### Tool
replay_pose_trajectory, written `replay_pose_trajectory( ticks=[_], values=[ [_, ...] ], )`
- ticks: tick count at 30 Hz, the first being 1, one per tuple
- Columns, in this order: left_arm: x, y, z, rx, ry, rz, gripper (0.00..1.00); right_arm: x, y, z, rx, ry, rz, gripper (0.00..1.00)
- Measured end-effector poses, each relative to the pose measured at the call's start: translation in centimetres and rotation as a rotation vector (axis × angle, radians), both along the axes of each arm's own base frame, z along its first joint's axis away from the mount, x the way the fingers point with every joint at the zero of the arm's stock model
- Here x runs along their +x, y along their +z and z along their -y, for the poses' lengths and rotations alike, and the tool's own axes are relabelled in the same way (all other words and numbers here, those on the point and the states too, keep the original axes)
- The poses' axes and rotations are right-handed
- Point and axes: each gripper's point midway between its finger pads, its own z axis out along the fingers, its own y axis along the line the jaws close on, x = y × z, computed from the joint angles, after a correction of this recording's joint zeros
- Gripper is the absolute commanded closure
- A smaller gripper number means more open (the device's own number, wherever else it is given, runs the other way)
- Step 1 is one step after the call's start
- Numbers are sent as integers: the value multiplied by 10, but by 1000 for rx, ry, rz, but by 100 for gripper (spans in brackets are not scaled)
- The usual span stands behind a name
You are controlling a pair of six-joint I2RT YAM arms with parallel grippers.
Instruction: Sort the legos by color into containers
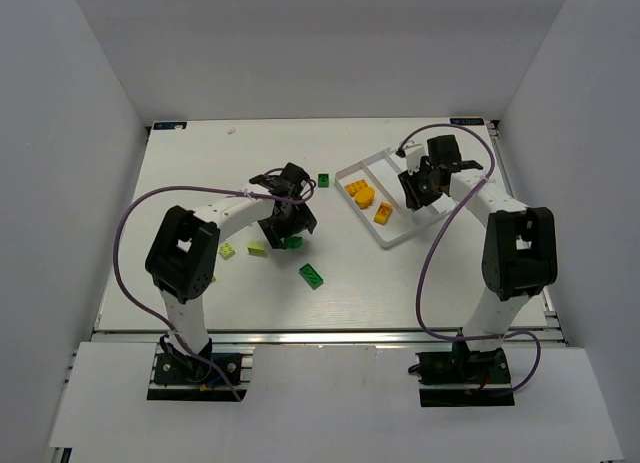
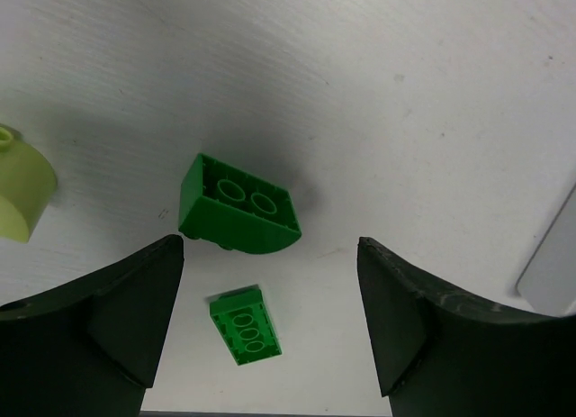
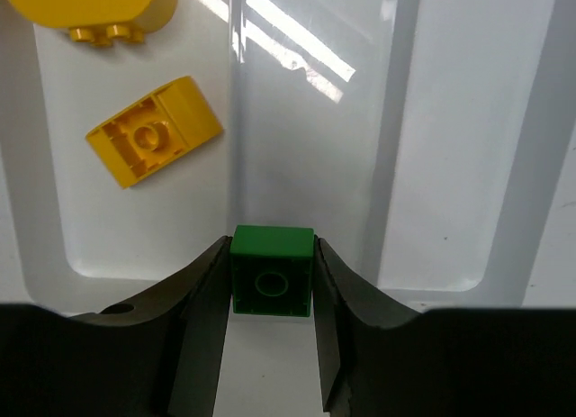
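Observation:
My left gripper [image 1: 291, 226] [image 2: 270, 255] is open and hovers low over the table. A dark green curved brick [image 2: 236, 205] [image 1: 293, 243] lies upside down just ahead of its fingertips. A smaller dark green brick [image 2: 245, 322] [image 1: 311, 275] shows between them, lower down. My right gripper [image 1: 418, 188] [image 3: 272, 248] is shut on a dark green square brick [image 3: 272, 271] over the middle compartment of the white tray [image 1: 400, 235] [image 3: 236, 93]. Three yellow bricks [image 1: 364, 195] [image 3: 153, 129] lie in the tray's left compartment.
Three pale yellow-green bricks [image 1: 228, 250] [image 1: 257, 248] lie left of my left gripper; one shows in the left wrist view [image 2: 18, 187]. Another dark green brick [image 1: 324, 180] lies left of the tray. The tray's rim [image 2: 549, 264] shows at the right.

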Motion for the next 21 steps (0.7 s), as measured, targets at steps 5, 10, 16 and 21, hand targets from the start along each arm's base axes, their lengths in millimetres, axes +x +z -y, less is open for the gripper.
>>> replay_pose_trajectory(
  ticks=[5, 10, 16, 21],
  values=[
    [-1, -12, 0, 15, 11, -30, 13, 15, 1, 5, -2, -7, 27, 52],
    [1, -19, 1, 27, 19, -51, 18, 20, -2, 5, 14, 4, 15, 32],
    [5, -25, 2, 42, 26, -63, 69, 12, 12, -5, 89, 38, 7, 29],
    [11, -19, 4, 40, 11, -43, 91, 4, 63, -17, 183, 89, 102, 11]
  ],
)
